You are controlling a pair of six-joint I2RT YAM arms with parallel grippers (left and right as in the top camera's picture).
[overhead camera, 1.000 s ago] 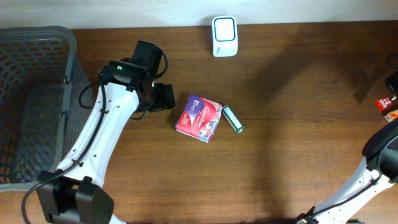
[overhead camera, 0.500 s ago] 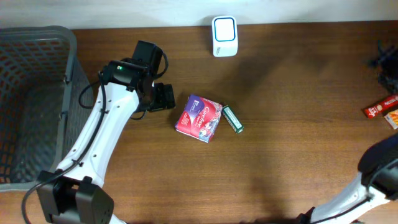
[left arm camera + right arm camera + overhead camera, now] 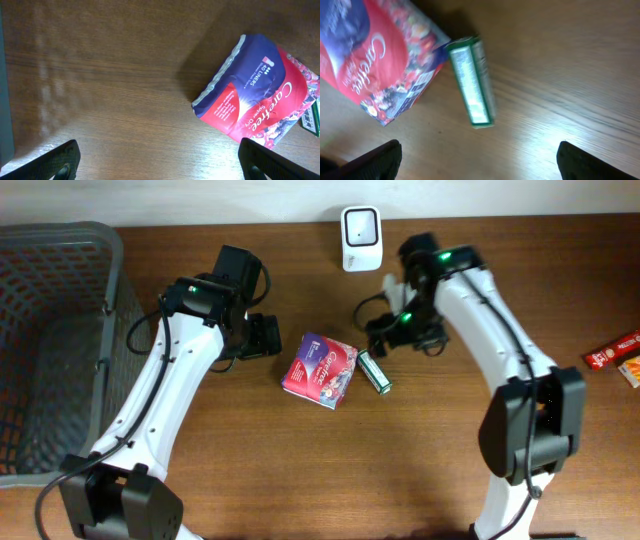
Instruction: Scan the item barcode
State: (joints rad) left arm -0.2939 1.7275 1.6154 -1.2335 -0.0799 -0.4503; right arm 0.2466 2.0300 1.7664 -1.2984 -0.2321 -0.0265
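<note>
Gaping right end effector [image 3: 479,159], empty

the red and purple packet [image 3: 320,370] lies on the wooden table [image 3: 450,460], with a small green box [image 3: 375,371] just beside it on the right. the left gripper [image 3: 266,337] is near the packet's left side, and the right gripper [image 3: 384,332] is near its upper right, close to the green box. a white scanner [image 3: 360,225] stands well beyond the packet, and a grey basket [image 3: 60,290] is far to its left.
</note>
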